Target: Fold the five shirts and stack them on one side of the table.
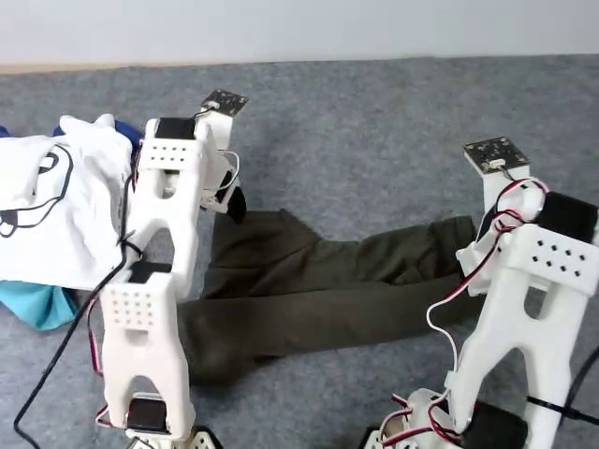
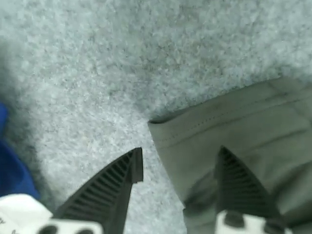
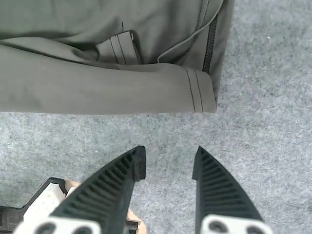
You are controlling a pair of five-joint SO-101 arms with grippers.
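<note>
Nothing could be read as words, numbers or labels. The white shirt [image 1: 65, 234] at the tabletop's [image 1: 374, 131] left edge carried a black line drawing [image 1: 33, 192], curved strokes forming no letters. The olive shirt [image 1: 309, 281] near the middle bore plain stitching and a dark zipper.

Left tool [image 2: 181, 161] jaws spread wide, pointing down, right tool [image 3: 169, 158] jaws parted, also pointing down
</note>
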